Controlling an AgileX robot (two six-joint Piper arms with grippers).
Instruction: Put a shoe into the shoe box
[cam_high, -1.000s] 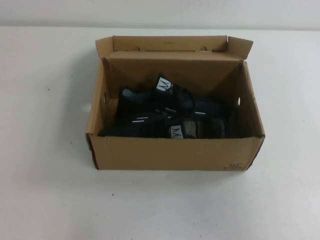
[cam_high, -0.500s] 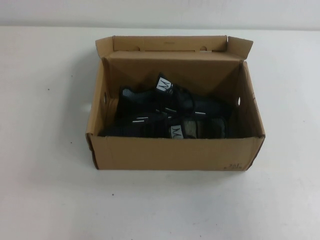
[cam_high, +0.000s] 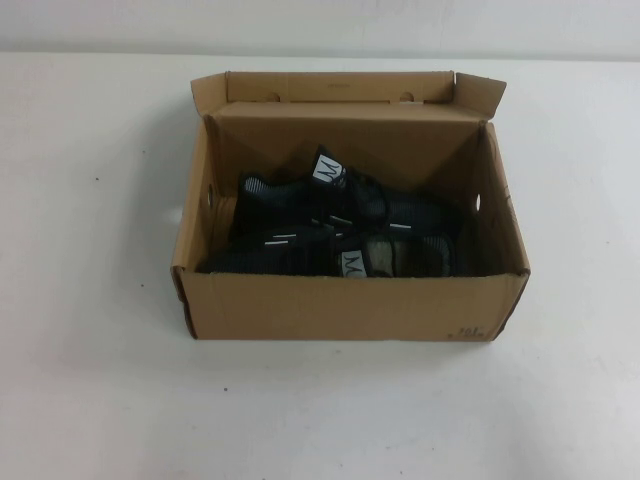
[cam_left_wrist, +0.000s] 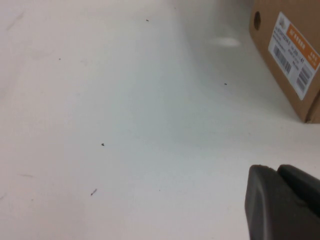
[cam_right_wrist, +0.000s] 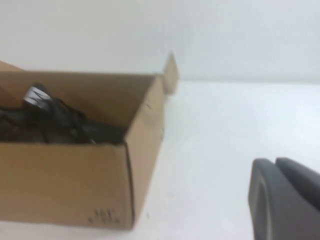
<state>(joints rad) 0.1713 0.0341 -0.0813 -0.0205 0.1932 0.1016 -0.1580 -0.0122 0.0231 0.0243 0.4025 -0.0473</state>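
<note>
Count: 1 shoe box, 2 shoes, 2 grippers.
Shoe box: brown cardboard, lid flap folded back at far side, open top; sits mid-bench, long side twd robot. Round hole in each end wall. White/orange label on its left end, seen from left wrist view.
Contents: both black shoes inside, side by side lengthwise. Near shoe along the front wall, far shoe behind it, tongue tag up. They overlap; can't tell exactly where one ends.
Left gripper: clenched, holds nothing, low over bare bench, well apart from box's left end.
Right gripper: clenched, empty, well above bench off the box's front-right corner, apart from it.
Room: open bench all round box, widest in front and at left.
</note>
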